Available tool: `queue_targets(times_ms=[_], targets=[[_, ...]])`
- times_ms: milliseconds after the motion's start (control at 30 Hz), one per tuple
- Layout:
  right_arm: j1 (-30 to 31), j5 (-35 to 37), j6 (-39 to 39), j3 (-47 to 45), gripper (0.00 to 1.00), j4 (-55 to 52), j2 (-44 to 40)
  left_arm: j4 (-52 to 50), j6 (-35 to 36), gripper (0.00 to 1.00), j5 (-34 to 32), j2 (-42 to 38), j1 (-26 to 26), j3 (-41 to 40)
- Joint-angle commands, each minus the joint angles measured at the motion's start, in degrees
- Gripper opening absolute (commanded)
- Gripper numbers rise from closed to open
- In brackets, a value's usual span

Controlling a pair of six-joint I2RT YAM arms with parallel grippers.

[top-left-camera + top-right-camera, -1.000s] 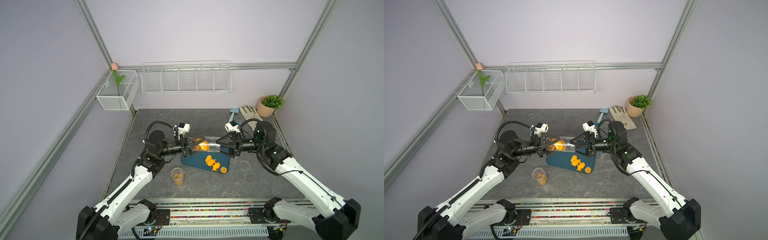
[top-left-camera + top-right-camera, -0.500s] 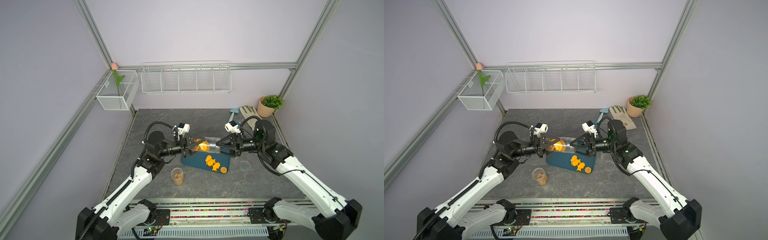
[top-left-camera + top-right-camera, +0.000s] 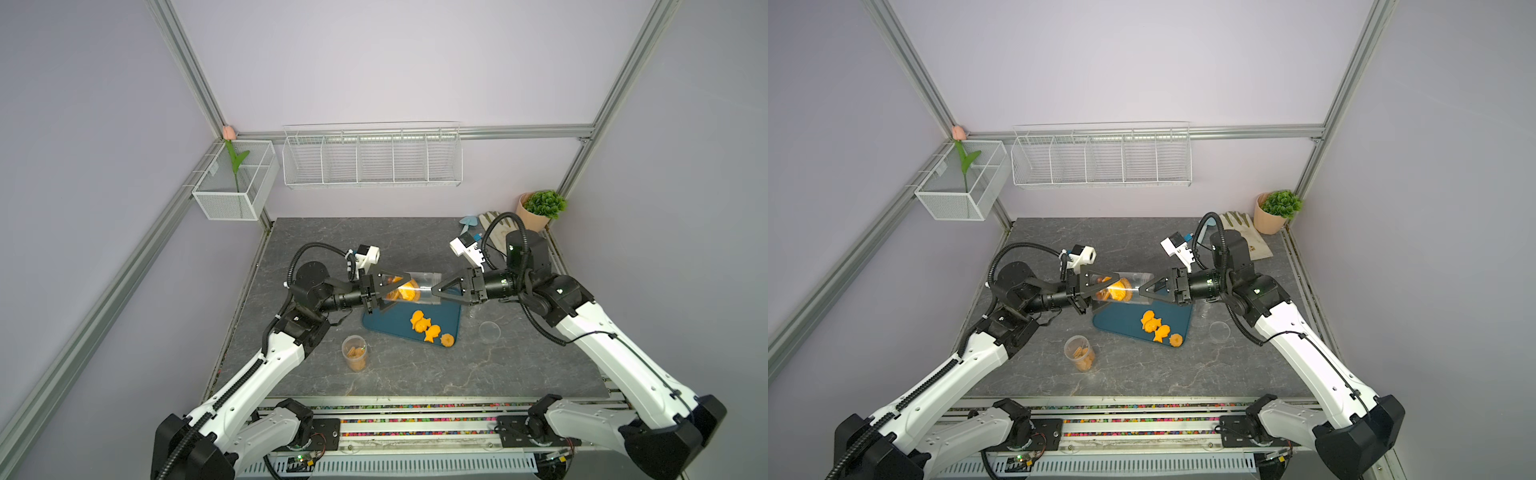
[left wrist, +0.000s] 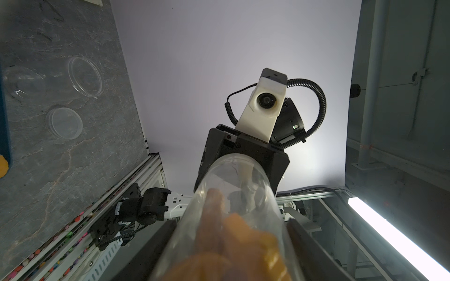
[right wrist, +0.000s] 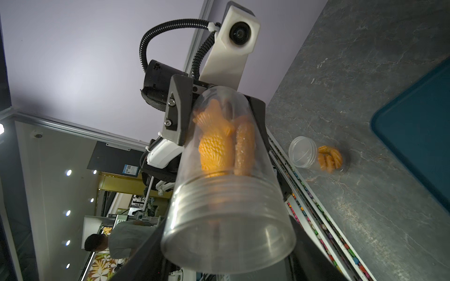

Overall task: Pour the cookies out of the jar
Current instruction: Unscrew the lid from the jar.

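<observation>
Top views showed the clear jar (image 3: 422,284) held horiz. in the air btwn the two arms, at the far edge of a dark teal tray (image 3: 386,328) on the grey stone-look surface (image 3: 395,241). The left claw (image 3: 392,293) was clamped on the jar's closed base end, where the orange and tan cookies (image 3: 405,291) sat bunched. The right claw (image 3: 434,293) was clamped on the lidded, threaded mouth end, one finger on each side.

Four loose cookies (image 3: 432,332), all orange, lay close together on the tray near its front right corner. A second small jar (image 3: 354,353) stood upright on the surface just off the tray's front left corner, mouth open, w/ tan biscuits inside. A clear lid (image 3: 489,331) lay flat on the surface just right of the tray.

Right wrist view had the jar (image 5: 229,206) filling the frame mouth-first, w/ a fish-shaped cookie (image 5: 214,150) pressed against the wall beside a rounder one. Left wrist view looked along the jar (image 4: 233,194) from its base end toward the right arm's wrist camera.
</observation>
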Motion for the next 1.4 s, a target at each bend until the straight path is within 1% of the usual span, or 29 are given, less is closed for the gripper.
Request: queue_targets(times_ms=[0, 67, 100, 133, 233, 367, 433, 467, 600, 733, 800, 900, 1000, 1133, 1267, 1367], targets=[[0.28, 4.80, -9.01, 0.97, 0.47, -0.82, -0.46, 0.79, -1.89, 0.69, 0.94, 0.68, 0.03, 1.12], [0.39, 7.66, -12.78, -0.25, 0.46, 0.11, -1.66, 1.74, -2.74, 0.69, 1.23, 0.68, 0.08, 0.83], [0.30, 9.08, -14.89, -0.90, 0.51, 1.04, -2.38, 1.67, -2.79, 0.69, 1.32, 0.60, 0.05, 0.73], [0.35, 10.14, -16.78, -1.48, 0.52, 1.83, -3.07, 1.56, -2.75, 0.69, 1.50, 0.51, 0.08, 0.59], [0.33, 12.05, -23.80, -2.98, 0.52, 4.17, -4.93, 1.33, -2.66, 0.69, 2.01, 0.56, 0.06, 0.42], [0.44, 12.31, -33.18, -3.72, 0.49, 4.68, -5.58, 1.32, -2.61, 0.69, 2.55, 0.95, 0.03, 0.68], [0.65, 11.86, -37.42, -3.44, 0.45, 3.74, -5.20, 1.32, -2.69, 0.69, 2.79, 1.04, 0.09, 0.94], [0.78, 11.40, -40.01, -3.08, 0.42, 3.04, -4.95, 1.28, -2.67, 0.69, 3.04, 1.02, 0.11, 1.09], [1.31, 14.15, -50.12, -3.77, 0.38, 1.78, -5.64, 1.15, -2.69, 0.69, 3.60, 1.02, 0.11, 1.06], [1.47, 19.03, -59.18, -6.49, 0.38, 3.66, -7.37, 1.49, -3.03, 0.69, 3.93, 1.09, 0.09, 0.56], [1.60, 20.03, -64.45, -7.60, 0.36, 4.33, -7.92, 1.50, -3.14, 0.69, 4.35, 1.21, 0.06, 0.38], [1.72, 22.71, -70.15, -8.82, 0.36, 5.58, -8.47, 1.58, -3.14, 0.69, 4.73, 1.45, 0.11, 0.33], [1.71, 23.51, -75.69, -10.05, 0.37, 6.40, -9.12, 1.95, -3.14, 0.69, 5.15, 1.88, 0.10, 0.24], [1.73, 23.67, -79.27, -11.38, 0.36, 6.58, -9.58, 3.87, -3.78, 0.69, 6.37, 3.00, 0.08, -0.09], [1.77, 23.47, -79.22, -12.71, 0.36, 7.05, -10.43, 5.67, -4.81, 0.69, 6.58, 3.86, 0.28, -0.13], [1.69, 24.66, -79.94, -13.55, 0.35, 7.24, -11.46, 6.14, -4.89, 0.69, 6.69, 4.78, 0.24, 0.10]])
